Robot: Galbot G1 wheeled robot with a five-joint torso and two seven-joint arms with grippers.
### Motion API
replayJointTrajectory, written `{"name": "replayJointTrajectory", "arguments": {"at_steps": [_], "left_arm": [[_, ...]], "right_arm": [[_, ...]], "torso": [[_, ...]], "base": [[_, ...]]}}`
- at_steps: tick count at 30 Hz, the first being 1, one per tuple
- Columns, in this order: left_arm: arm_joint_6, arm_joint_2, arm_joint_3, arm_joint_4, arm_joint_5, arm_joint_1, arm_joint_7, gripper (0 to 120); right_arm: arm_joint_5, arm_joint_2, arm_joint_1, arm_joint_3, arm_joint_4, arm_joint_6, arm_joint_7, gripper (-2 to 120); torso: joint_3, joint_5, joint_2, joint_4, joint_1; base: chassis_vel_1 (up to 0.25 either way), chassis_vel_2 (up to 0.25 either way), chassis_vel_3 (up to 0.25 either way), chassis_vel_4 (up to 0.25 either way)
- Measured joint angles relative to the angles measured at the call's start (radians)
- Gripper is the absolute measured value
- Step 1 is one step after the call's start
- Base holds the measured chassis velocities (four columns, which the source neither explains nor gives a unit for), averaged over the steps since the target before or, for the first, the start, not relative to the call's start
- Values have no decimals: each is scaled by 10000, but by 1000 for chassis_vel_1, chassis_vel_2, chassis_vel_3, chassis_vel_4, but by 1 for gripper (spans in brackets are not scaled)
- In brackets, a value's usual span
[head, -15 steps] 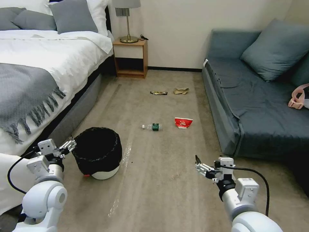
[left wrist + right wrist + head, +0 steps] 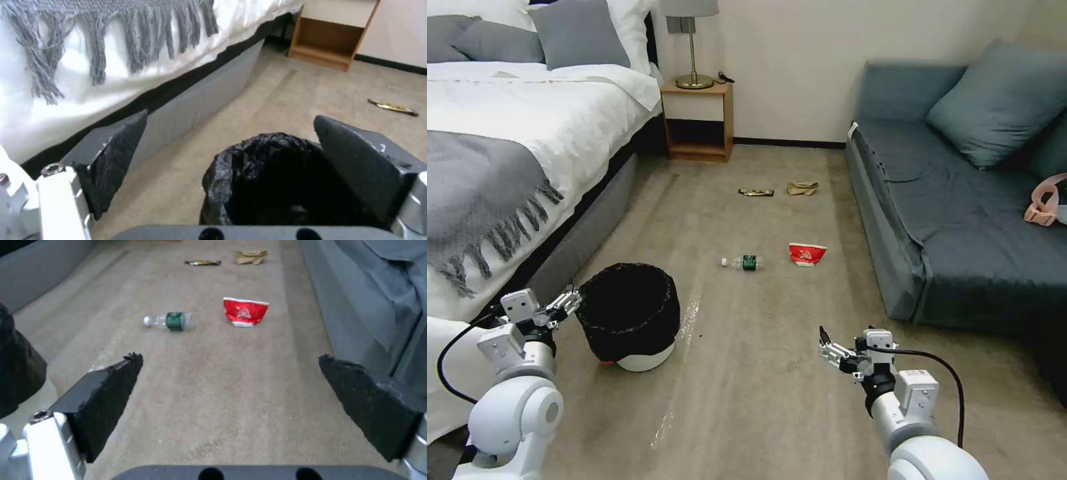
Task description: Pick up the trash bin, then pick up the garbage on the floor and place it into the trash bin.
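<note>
Carpet [image 2: 760,400] covers the floor between a bed [image 2: 507,133] on the robot's left and a blue sofa [image 2: 960,213] on its right, with a wooden nightstand [image 2: 697,120] against the far wall.

Trash bin [image 2: 630,317]: stands upright on the carpet near the bed's side, at the robot's front left. White body, black bag liner folded over the rim, small red mark low on the side facing the robot.

Left gripper [image 2: 569,300]: held just beside the bin rim on the bed side. The left wrist view shows its fingers [image 2: 120,146] spread wide, with the liner rim [image 2: 267,150] lying between and beyond them. Whether a finger touches the liner cannot be told.

Right gripper [image 2: 830,347]: held high over bare carpet at the robot's front right, well apart from the bin. The right wrist view shows its fingers [image 2: 111,390] spread wide with nothing between them.

Garbage, all lying on the carpet ahead of the robot:
- Clear bottle [image 2: 742,262] with green label, on its side, mid-floor.
- Red-and-white snack bag [image 2: 807,254], near the bottle on the sofa side.
- Gold-brown candy wrapper [image 2: 756,193], farther off toward the nightstand.
- Tan paper wad [image 2: 802,189], just beside the wrapper on the sofa side.

None of the four items is in contact with a gripper.
</note>
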Motion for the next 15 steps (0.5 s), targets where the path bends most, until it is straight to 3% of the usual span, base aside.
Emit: {"name": "replayJointTrajectory", "arguments": {"at_steps": [7,15], "left_arm": [[248,355,-64,123,-335,-219,-171,100],[424,366,66,435,-349,-502,-265,100]], "right_arm": [[-225,12,-99,-14,-54,-33,-49,100],[-318,76,-153,-74,-124,70,-66,100]], "torso": [[0,0,0,0,0],[0,0,0,0,0]], "base": [[0,0,0,0],[0,0,0,0]]}}
